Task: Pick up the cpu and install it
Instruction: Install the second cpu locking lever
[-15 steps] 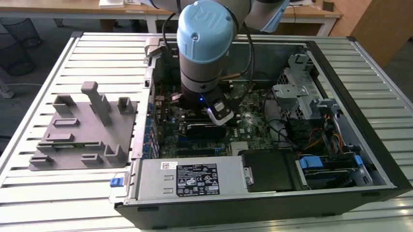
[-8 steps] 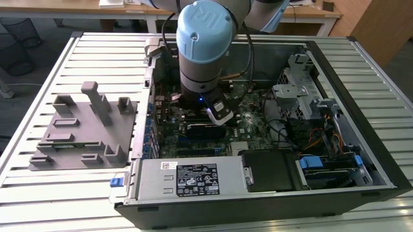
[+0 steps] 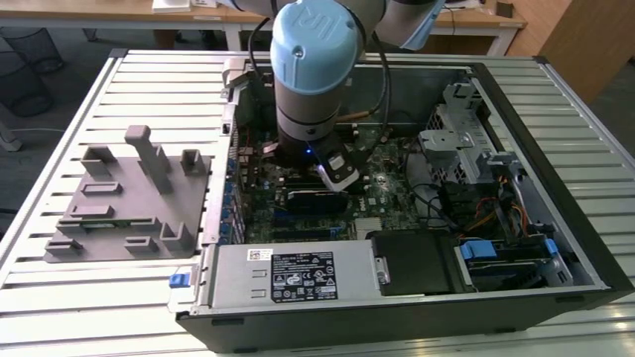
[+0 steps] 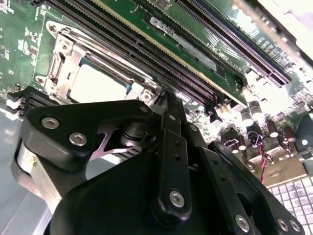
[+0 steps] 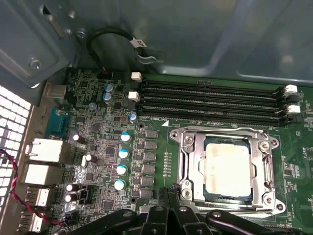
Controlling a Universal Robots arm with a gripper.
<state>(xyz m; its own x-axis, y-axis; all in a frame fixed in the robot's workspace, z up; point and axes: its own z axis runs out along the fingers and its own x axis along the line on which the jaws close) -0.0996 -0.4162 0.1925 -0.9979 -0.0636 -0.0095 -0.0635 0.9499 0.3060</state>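
The cpu (image 5: 229, 169) is a pale silvery square lying flat inside the black socket, whose metal frame (image 5: 188, 147) surrounds it on the green motherboard. In the second wrist view the cpu (image 4: 95, 83) sits just beyond my black linkage. My gripper (image 5: 168, 193) hovers at the near edge of the socket frame, shut, its tips together with nothing between them. Those tips (image 4: 166, 98) point at the frame's corner beside the memory slots. In the exterior view my gripper (image 3: 337, 178) reaches down into the open computer case over the motherboard (image 3: 297, 216).
Long black memory slots (image 5: 210, 100) run beside the socket. Blue-topped capacitors (image 5: 122, 152) stand on its other side. A grey parts fixture (image 3: 129, 201) rests on the slatted table at the exterior view's left. A power supply (image 3: 288, 275) and a drive cage (image 3: 466, 141) crowd the case.
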